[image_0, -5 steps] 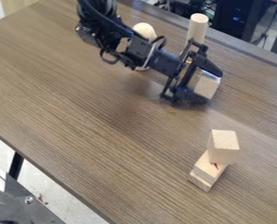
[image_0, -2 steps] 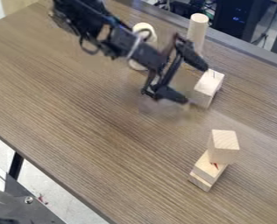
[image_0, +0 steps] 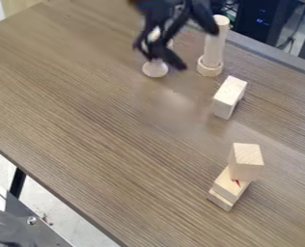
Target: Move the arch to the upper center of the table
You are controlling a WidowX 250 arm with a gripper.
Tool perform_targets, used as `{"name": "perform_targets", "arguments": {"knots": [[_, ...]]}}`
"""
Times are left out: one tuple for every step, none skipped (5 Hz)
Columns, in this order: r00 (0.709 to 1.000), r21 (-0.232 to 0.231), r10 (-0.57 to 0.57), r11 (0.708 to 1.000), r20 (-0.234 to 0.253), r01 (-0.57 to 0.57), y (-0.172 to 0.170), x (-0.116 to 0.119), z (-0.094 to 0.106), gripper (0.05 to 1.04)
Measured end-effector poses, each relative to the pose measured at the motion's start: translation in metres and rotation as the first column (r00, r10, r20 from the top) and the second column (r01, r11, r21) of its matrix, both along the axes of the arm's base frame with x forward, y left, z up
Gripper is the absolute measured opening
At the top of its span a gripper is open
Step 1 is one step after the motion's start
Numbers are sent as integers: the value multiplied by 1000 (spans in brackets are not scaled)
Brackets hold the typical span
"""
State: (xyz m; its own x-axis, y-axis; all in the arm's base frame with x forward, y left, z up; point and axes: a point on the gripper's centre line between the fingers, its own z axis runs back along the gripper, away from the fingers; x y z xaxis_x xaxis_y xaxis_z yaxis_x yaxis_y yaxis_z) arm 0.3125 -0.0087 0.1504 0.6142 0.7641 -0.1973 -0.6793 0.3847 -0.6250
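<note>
**We Find No Readable Writing**

We can read no words, labels, brands, numbers or signs on anything here. We do see a small red mark (image_0: 238, 183) on the light wooden block (image_0: 226, 186) just under the top block (image_0: 246, 159) of the stack, but it is too small for us to tell whether it is lettering.

I'm seeing the arm (image_0: 158, 6) at the top edge, and its gripper (image_0: 198, 49) is hanging at a slant, its two fingers (image_0: 168, 56) standing well apart, both tips pointing down and rightward
</note>
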Motion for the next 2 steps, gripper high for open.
{"name": "perform_targets", "arguments": {"knots": [[987,258,-152,957,44,136,-10,-12,32,1000],[971,496,-234,850,57,175,-26,-25,37,1000]]}}
